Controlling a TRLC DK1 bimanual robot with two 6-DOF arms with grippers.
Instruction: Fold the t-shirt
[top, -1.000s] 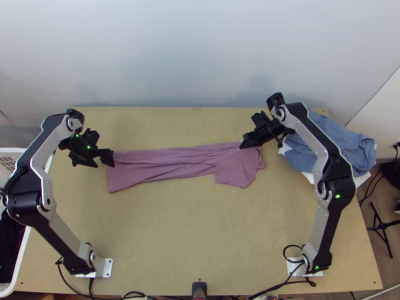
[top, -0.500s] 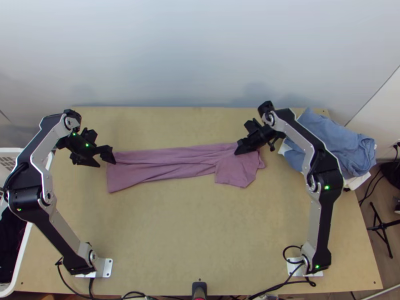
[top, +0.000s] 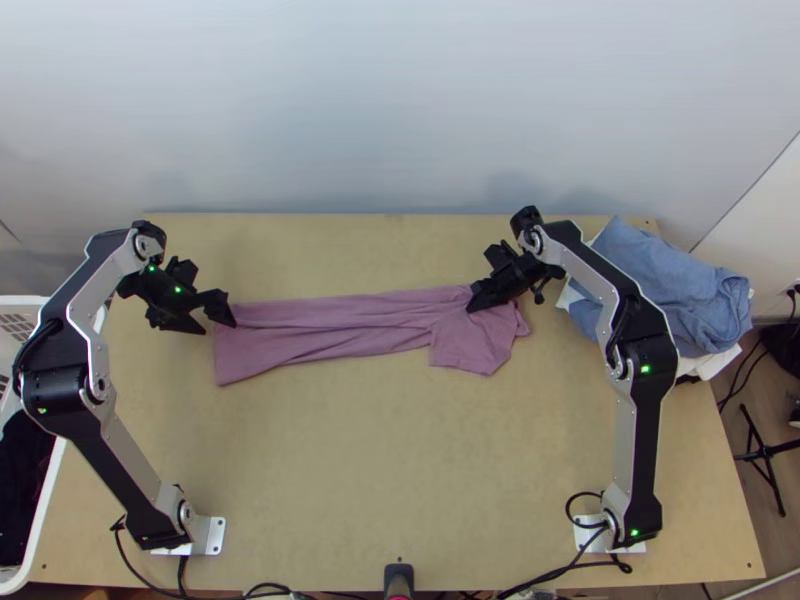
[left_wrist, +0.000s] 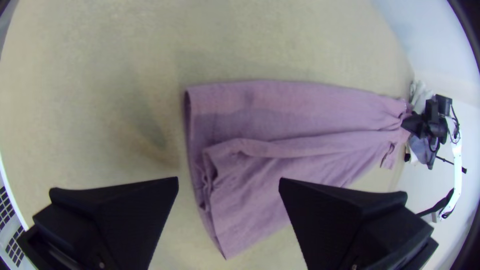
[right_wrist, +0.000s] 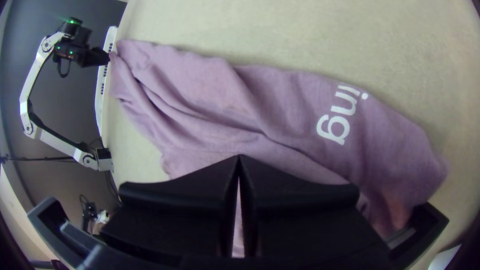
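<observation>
The t-shirt (top: 340, 328) lies as a long strip across the table (top: 400, 480); left gripper (left_wrist: 229, 180) wide by its far-left corner, right gripper (right_wrist: 239, 157) closed over its right part, grip unclear; best pinch every layer before folding

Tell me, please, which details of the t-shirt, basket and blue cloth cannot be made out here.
- T-shirt, top view: the right pincer covers a patch, so whether it grips fabric is unclear.
- Basket, top view: cut off by the left edge.
- Dark cloth inside, top view: too dark to count garments.
- Blue cloth, top view: partly hidden by the right arm.
</observation>
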